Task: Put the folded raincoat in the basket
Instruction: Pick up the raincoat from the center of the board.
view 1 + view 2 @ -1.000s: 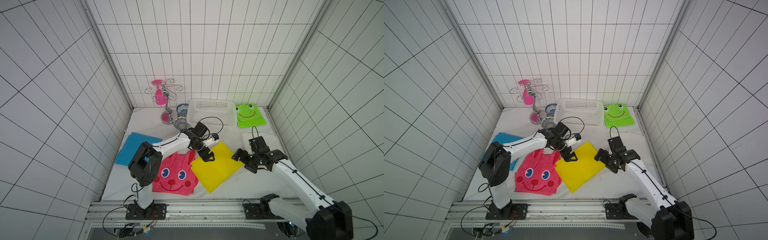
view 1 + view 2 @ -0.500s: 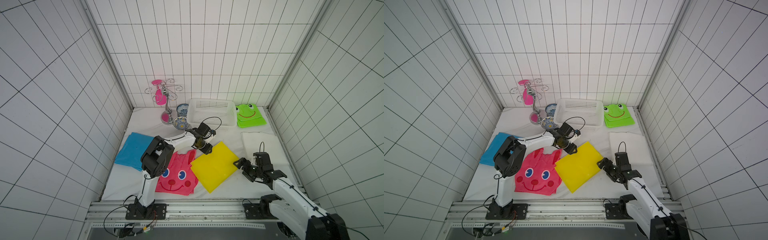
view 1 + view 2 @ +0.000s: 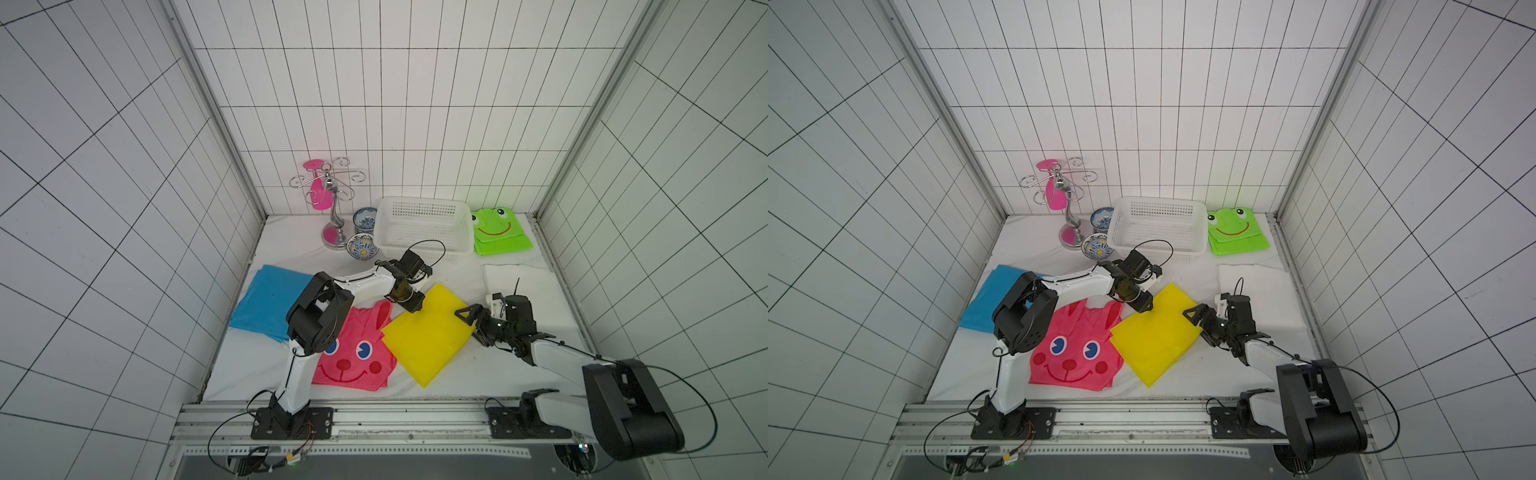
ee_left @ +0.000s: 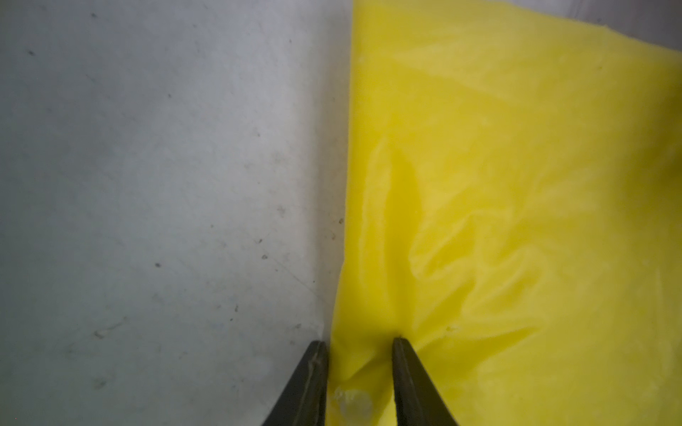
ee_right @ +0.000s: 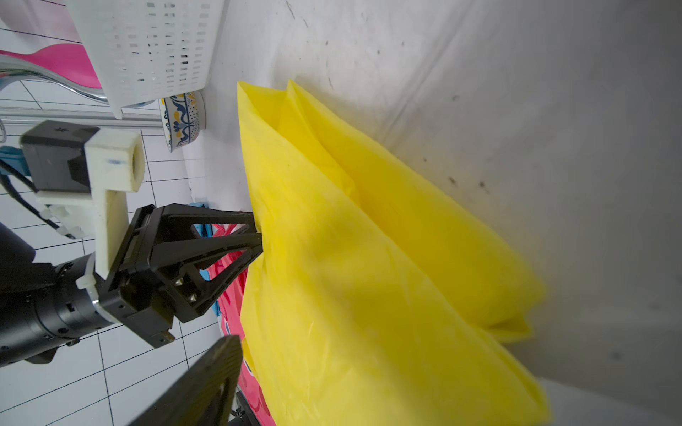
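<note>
Narrowed from wide, left gripper (image 3: 415, 308) now pinches the raincoat (image 3: 428, 338) edge while right gripper (image 3: 473, 328) returns wide-jawed beside its opposite corner; raincoat lies flat near the basket (image 3: 424, 201), so lifting likely follows.

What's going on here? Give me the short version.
The fingers of the left gripper straddle one edge of the yellow raincoat, with fabric bunched between them; whether they grip it yet is unclear. The right gripper sits open at the opposite edge. The raincoat lies outside the basket, which is empty.
</note>
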Motion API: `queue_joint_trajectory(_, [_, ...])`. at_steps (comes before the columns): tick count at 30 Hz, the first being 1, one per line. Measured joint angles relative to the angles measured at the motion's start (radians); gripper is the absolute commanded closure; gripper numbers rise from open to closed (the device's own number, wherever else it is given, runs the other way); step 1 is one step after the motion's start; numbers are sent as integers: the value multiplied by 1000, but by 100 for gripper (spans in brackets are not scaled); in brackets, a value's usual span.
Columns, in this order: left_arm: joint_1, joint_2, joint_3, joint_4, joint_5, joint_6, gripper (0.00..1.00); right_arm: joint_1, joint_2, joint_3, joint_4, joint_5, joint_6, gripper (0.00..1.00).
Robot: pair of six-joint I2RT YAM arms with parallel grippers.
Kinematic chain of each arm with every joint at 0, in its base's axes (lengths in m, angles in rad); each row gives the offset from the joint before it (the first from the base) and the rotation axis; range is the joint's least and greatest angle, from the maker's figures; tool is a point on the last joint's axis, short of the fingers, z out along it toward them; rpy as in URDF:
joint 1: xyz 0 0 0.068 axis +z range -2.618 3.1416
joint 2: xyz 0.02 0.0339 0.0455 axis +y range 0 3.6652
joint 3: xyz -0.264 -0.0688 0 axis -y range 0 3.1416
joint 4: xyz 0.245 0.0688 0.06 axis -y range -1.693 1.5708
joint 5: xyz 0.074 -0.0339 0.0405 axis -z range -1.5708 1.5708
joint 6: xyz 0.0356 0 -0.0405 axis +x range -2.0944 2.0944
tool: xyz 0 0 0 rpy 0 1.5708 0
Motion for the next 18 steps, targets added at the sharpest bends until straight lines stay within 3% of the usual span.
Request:
queue_joint_trajectory(6, [32,-3,-22,19,16,-35,97,0,56,0,76,-28,13,26])
queue_joint_trajectory(9, [65,-22,-54,40,28,-60,100,0,28,1,25,-14,34,26])
queue_joint_trajectory(13, [98,-45,-95,66,30,-85,100,0,-111,2,-180,46,50,20])
queue_joint_trajectory(18, [101,-47,-102,75,36,-98,100,0,-191,2,-288,96,58,21])
